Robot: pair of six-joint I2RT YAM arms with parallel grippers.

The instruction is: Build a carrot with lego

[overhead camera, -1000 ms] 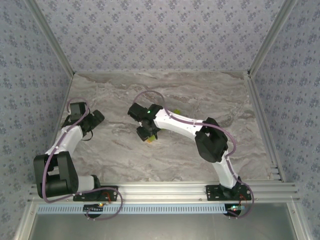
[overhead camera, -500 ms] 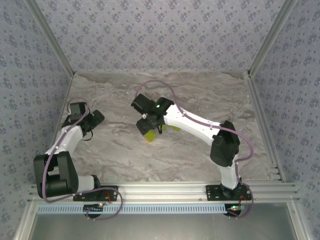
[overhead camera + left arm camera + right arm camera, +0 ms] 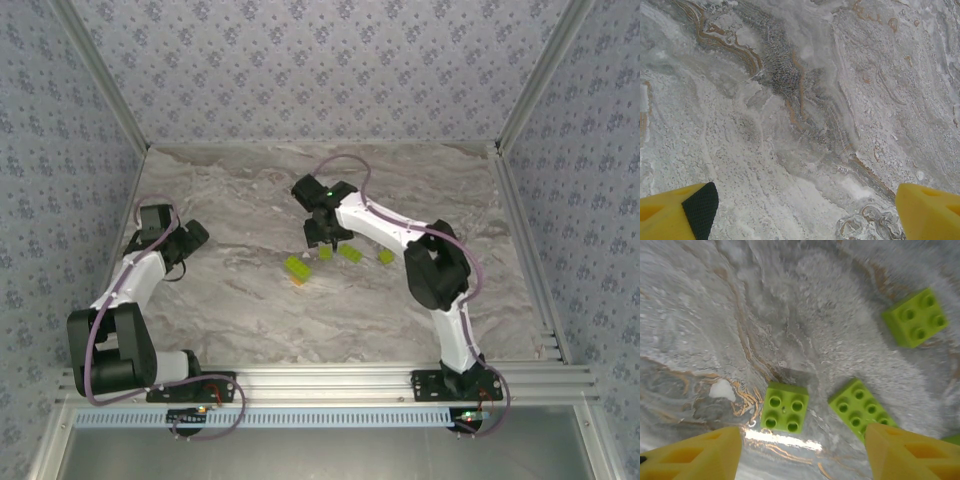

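the left claw (image 3: 188, 238) was found spread wide and empty, well apart from the half-built carrot (image 3: 296, 268), which lay nearer the right claw (image 3: 802, 440), to its left; that claw was spread, pinching nothing, and a square green brick (image 3: 785, 407) was seen just ahead, between its fingers (image 3: 705, 455), with no long axis to align

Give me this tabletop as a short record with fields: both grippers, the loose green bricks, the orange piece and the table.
Left gripper: open, empty, over bare marble-patterned table
Right gripper: open, empty, hovering above the loose bricks
Loose lime-green studded plastic bricks: four, studs up; a square one nearest the fingers, a longer one beside it, another square one farther off, a fourth cut off at the right wrist view's edge
Orange plastic brick: top view, left of the loose four, a lime-green brick against it; join unclear
Carrot: not yet finished
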